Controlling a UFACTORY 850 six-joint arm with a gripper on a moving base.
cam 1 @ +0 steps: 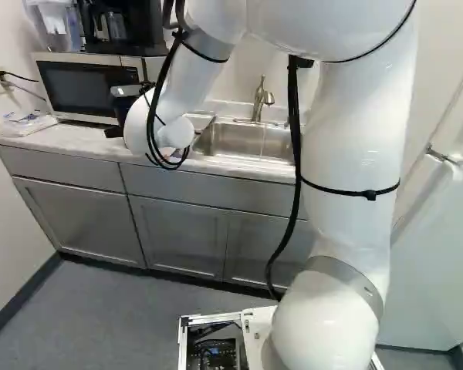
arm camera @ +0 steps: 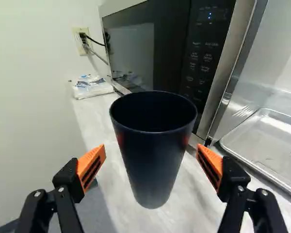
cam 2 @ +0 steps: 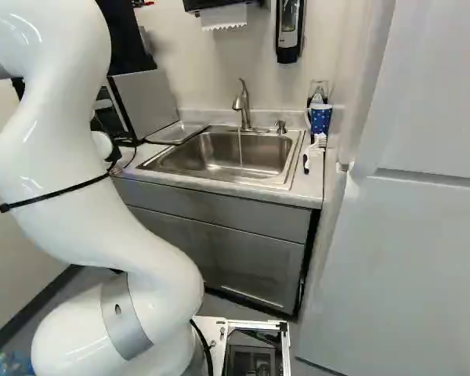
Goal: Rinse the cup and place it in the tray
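Navy cup (arm camera: 153, 160), one, upright, apparently standing on the table (arm camera: 196, 208) beside the microwave (arm camera: 150, 53). Black hand (cam 1: 125, 108), one, released, orange-padded fingers spread either side of the cup and apart from it. Metal tray (arm camera: 269, 145), beside the sink (cam 2: 219, 157); faucet (cam 2: 244, 106), running into the basin.

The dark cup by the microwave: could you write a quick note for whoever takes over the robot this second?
End effector: open, fingers either side of the cup, not gripping.
Cup: upright on the counter, beside the microwave.
Tray: between microwave and sink, without the cup.
Done: water is running from the faucet. Whether the cup was rinsed, I can't tell.
Left: grip it, rinse if needed, place it in the tray.
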